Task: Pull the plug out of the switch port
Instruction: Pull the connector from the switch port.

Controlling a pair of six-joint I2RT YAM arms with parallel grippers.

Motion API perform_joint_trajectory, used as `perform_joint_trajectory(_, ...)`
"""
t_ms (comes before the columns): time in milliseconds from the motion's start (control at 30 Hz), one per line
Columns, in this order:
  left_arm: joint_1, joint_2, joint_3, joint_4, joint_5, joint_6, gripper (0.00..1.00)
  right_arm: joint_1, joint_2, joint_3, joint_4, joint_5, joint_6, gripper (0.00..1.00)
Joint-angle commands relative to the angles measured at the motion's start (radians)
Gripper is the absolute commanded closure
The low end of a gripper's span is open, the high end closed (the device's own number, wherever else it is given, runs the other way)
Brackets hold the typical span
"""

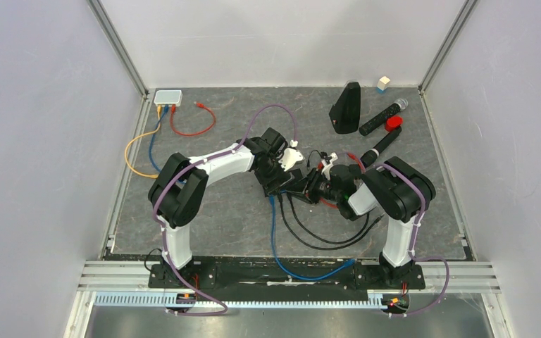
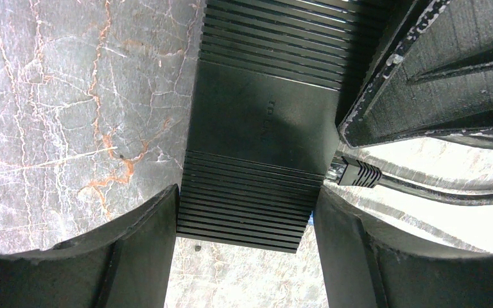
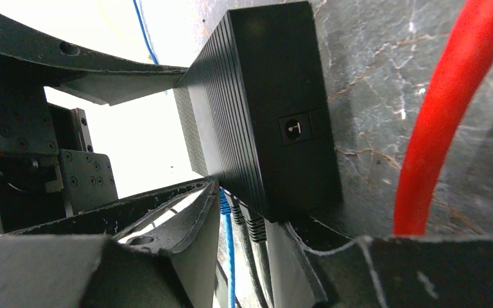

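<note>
The dark marbled surface [image 1: 239, 218] is carrying everything. The left arm [image 1: 218, 162] and the right arm [image 1: 401, 190] are meeting at its centre, over the black switch [image 2: 257, 122]. The left end effector [image 2: 247, 196] is clamping that switch on 2 opposite sides. The right end effector [image 3: 247, 218] is pointing in from 3 o'clock, its fingers straddling the cables at the port face. I cannot tell whether they are pinching anything. The black plug [image 2: 356, 173] is sitting at the switch's port edge, at 3 o'clock in the left wrist view. A blue cable [image 3: 228, 256] is running beside it.
</note>
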Motion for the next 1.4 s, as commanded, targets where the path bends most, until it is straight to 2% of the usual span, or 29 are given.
perform_joint_trajectory(0, -0.001, -0.019, -0.013, -0.020, 0.046, 0.005, 0.49, 0.003, 0.019, -0.011, -0.047, 0.059, -0.011, 0.67)
perform_joint_trajectory(100, -0.001, -0.016, -0.014, -0.020, 0.051, 0.004, 0.49, 0.002, -0.011, -0.015, -0.095, 0.118, -0.010, 0.66)
perform_joint_trajectory(300, -0.001, -0.011, -0.013, -0.020, 0.058, 0.000, 0.50, 0.002, -0.016, 0.006, -0.105, 0.109, -0.018, 0.77)
perform_joint_trajectory(467, -0.002, -0.011, -0.015, -0.020, 0.062, -0.004, 0.50, 0.002, -0.013, -0.011, -0.083, 0.108, -0.008, 0.82)
perform_joint_trajectory(533, -0.002, -0.010, -0.014, -0.021, 0.061, -0.004, 0.50, 0.002, -0.012, -0.013, -0.081, 0.105, -0.007, 0.80)
perform_joint_trajectory(633, -0.003, -0.007, -0.012, -0.023, 0.059, -0.004, 0.50, 0.002, -0.011, -0.013, -0.081, 0.096, -0.012, 0.69)
perform_joint_trajectory(700, -0.003, -0.003, -0.011, -0.027, 0.059, -0.005, 0.50, 0.002, -0.015, -0.017, -0.081, 0.094, -0.022, 0.66)
perform_joint_trajectory(967, -0.003, -0.002, -0.011, -0.029, 0.057, -0.002, 0.51, 0.003, -0.041, -0.022, -0.133, 0.076, -0.111, 0.67)
perform_joint_trajectory(1367, -0.003, 0.001, -0.012, -0.029, 0.059, -0.003, 0.51, 0.001, -0.021, 0.002, -0.110, 0.046, -0.112, 0.69)
